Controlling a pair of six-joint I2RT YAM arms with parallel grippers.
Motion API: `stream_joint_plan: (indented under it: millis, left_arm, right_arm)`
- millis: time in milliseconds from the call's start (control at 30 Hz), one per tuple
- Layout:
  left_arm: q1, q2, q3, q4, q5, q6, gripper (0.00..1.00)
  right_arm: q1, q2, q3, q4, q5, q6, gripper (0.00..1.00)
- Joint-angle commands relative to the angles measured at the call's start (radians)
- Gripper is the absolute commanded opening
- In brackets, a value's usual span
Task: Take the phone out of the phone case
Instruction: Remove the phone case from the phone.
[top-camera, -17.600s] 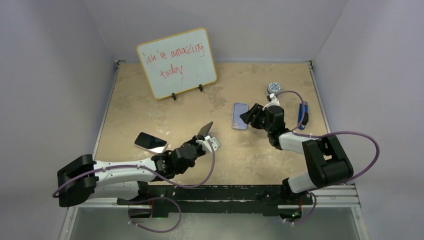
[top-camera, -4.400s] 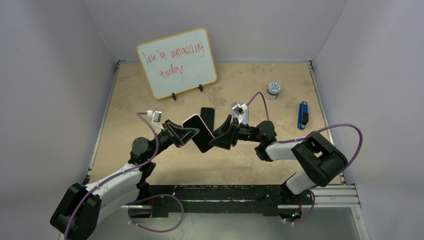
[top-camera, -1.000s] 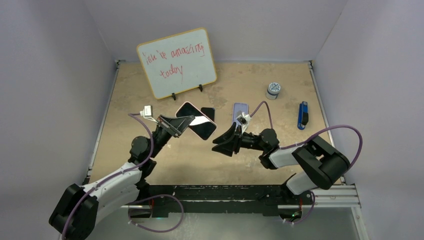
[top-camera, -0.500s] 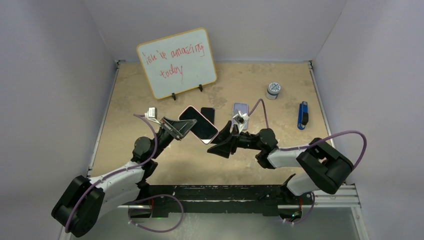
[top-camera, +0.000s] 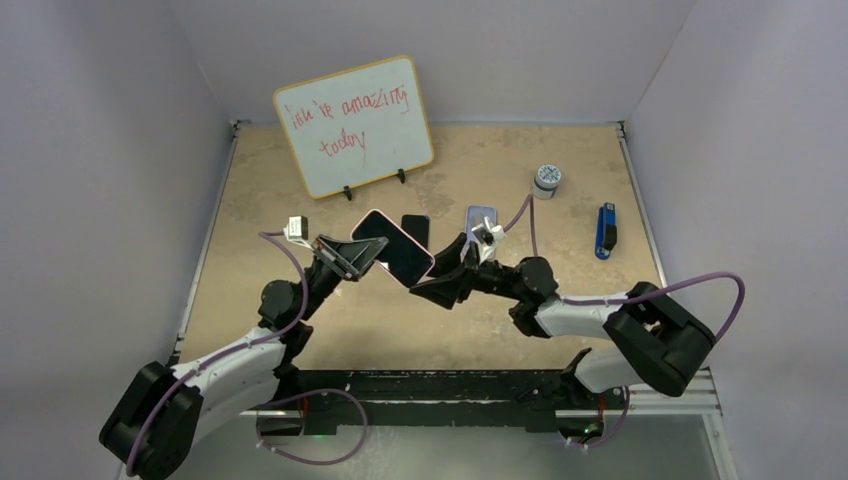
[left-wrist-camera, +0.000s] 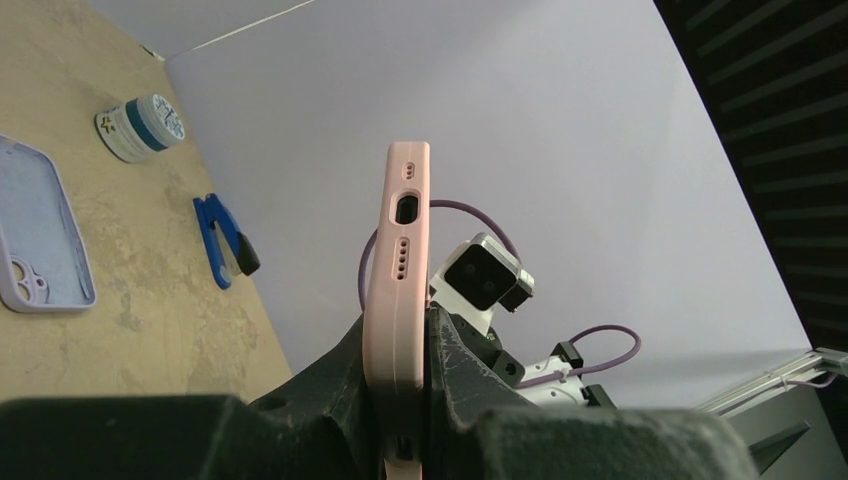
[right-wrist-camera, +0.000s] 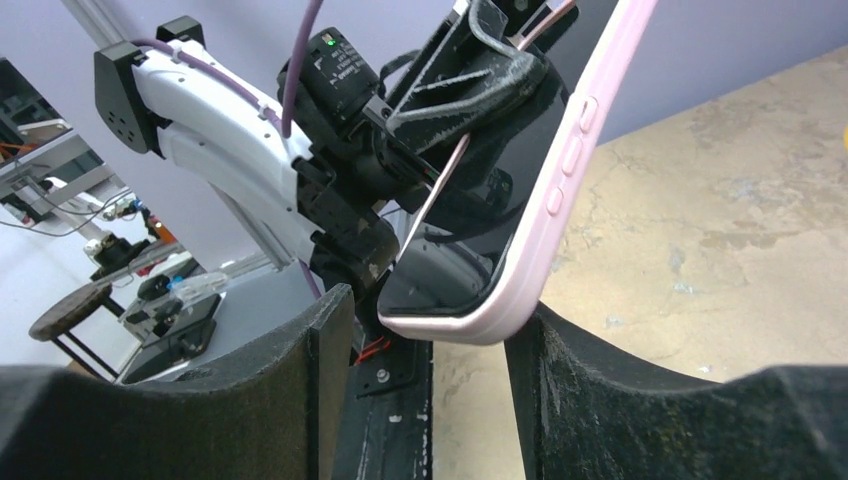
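**Q:** Top view: where is the phone (top-camera: 398, 252)?
**A:** It is held tilted in the air above the middle of the tabletop. The left gripper (top-camera: 362, 254) is clamped on one end. The right gripper (top-camera: 428, 284), jaws apart, meets the opposite end.

**Q:** Left wrist view?
**A:** The pink case (left-wrist-camera: 405, 250) is pinched between both fingers (left-wrist-camera: 462, 385), port edge uppermost. A lavender case (left-wrist-camera: 40, 235) lies flat on the tabletop. A blue tool (left-wrist-camera: 222, 240) and a small tub (left-wrist-camera: 140, 125) lie nearer the far-right corner.

**Q:** Right wrist view?
**A:** The phone sits inside the case, and one cased corner hangs between the spread fingers (right-wrist-camera: 320, 380). Whether either finger touches it is unclear.
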Motion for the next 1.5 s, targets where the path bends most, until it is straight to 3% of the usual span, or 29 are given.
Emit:
stream_joint_plan:
  millis: [0,200,633,800,1267,1467]
  left_arm:
    - [0.002,-0.032,0.001,0.121,-0.015,-0.046,0.0]
    - [0.002,-0.036,0.001,0.125,-0.006,-0.06,0.0]
    - [0.002,-0.034,0.003,0.111,0.005,-0.07,0.0]
    - [0.002,-0.039,0.014,0.071,0.02,-0.064,0.0]
    - [0.002,-0.011,0.04,0.041,0.068,-0.05,0.0]
    - [0.002,0.0,0.049,0.039,0.087,-0.047,0.0]
  right_arm:
    - [0.024,-0.004,0.064,0.205,0.019,-0.052,0.57]
    - [0.036,-0.008,0.084,0.147,0.008,-0.1,0.5]
    - [0.041,-0.035,0.112,0.023,-0.073,-0.195,0.5]
    - [0.041,-0.041,0.131,-0.043,-0.108,-0.249,0.45]
    - [0.043,-0.159,0.209,-0.553,-0.125,-0.636,0.34]
    - [0.043,-0.18,0.235,-0.644,-0.049,-0.716,0.22]
